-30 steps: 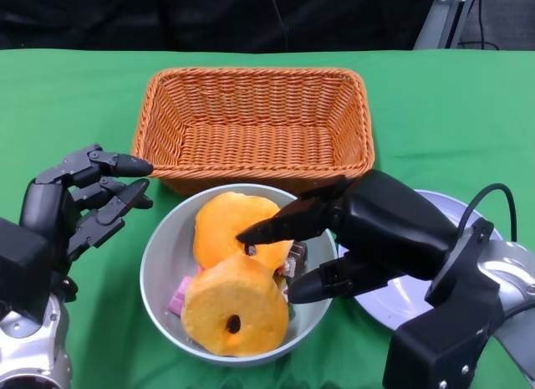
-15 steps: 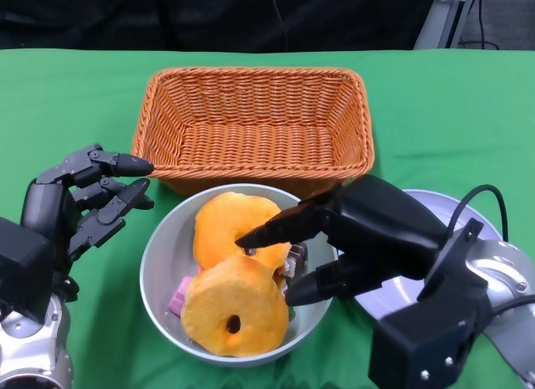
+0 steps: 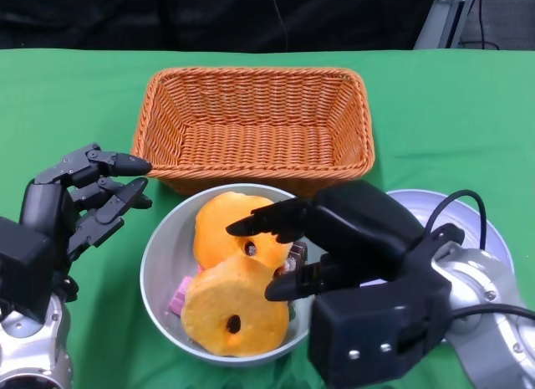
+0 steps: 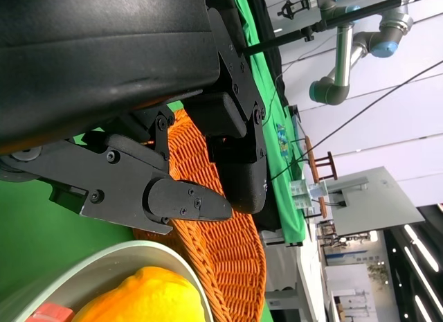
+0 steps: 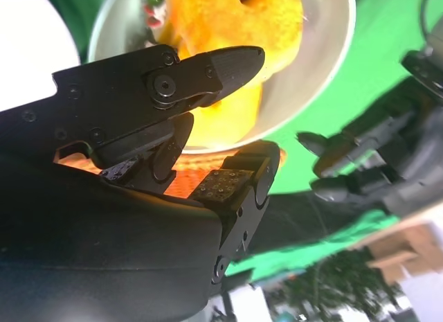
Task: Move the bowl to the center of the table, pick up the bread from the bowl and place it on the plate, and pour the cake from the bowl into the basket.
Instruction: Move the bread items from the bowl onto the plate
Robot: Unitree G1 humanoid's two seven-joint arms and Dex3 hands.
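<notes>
Bread, in the form of two round orange-yellow rolls with dark spots, was seen lying in a pale grey round bowl [image 3: 159,263] on the green tablecloth [image 3: 443,121], the farther roll [image 3: 221,226] partly overlapped by the nearer roll [image 3: 234,305]. Small pink and dark wrapped cakes [image 3: 180,295] were glimpsed beneath and beside the rolls. The black right hand [image 3: 322,243] was reached over the bowl from the right, its fingers spread apart, one fingertip [image 3: 238,227] poised above the farther roll and a lower one [image 3: 280,290] at the edge of the nearer roll; nothing was grasped by it. The black left hand [image 3: 79,201] was held just left of the bowl, empty, with its fingers extended and parted toward the bowl's rim. A rectangular orange woven wicker basket [image 3: 255,125] was set directly behind the bowl, its front wall touching or nearly touching the rim. A pale lilac round plate [image 3: 468,213], smooth and glossy, was placed to the right of the bowl, largely covered by the silver right forearm [image 3: 476,305].
</notes>
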